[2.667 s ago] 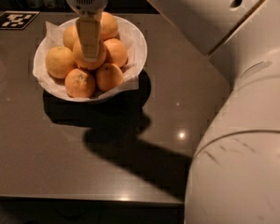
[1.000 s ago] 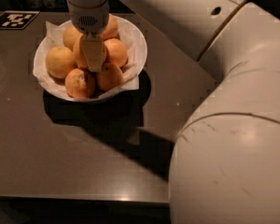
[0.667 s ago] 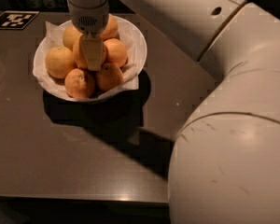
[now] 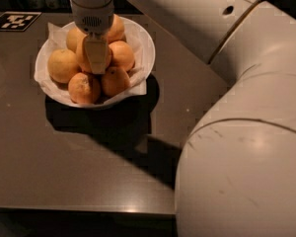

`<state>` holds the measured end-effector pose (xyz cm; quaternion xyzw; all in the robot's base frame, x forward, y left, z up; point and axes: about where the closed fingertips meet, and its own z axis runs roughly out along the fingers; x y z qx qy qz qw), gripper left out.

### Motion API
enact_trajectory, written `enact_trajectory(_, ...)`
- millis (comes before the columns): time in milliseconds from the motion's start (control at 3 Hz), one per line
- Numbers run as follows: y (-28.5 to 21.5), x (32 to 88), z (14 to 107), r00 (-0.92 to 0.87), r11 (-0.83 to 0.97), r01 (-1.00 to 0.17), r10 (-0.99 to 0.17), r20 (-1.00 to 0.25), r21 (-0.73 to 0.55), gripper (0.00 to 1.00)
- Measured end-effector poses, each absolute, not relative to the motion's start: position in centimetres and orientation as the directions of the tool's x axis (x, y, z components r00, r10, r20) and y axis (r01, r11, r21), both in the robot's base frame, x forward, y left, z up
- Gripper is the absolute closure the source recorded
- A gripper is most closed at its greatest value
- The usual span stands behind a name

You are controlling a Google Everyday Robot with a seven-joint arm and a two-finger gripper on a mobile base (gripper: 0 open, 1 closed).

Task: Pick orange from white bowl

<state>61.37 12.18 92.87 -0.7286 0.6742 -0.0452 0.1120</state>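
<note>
Gripper low over the fruit pile in the white bowl (image 4: 147,51), at the far left of the dark table (image 4: 64,167).

A black-and-white marker tag (image 4: 15,21) lies at the far left corner. Just right of it the paper-lined bowl holds heaped oranges; the orange (image 4: 81,53) sits top centre of the pile, with the gripper (image 4: 96,63) down across its front, touching it. Whether the gripper has clamped it or not, I cannot tell. The pale arm (image 4: 227,83) fills the right side.
</note>
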Motion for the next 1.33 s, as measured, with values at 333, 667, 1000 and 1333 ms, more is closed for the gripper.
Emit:
enact_trajectory(333, 11.6, 58.3, 94.8, 0.152, -0.101, -0.961, -0.971, -0.186, -0.258, 1.00)
enact_trajectory(667, 8.7, 55.2, 97.1, 0.174, -0.069, -0.946, -0.932, -0.317, -0.316, 1.00)
enact_trajectory(1000, 6.9, 53.3, 98.8, 0.193, -0.052, -0.934, -0.905, -0.379, -0.354, 1.00)
enact_trajectory(1333, 5.0, 47.6, 101.5, 0.223, -0.048, -0.908, -0.895, -0.386, -0.416, 1.00)
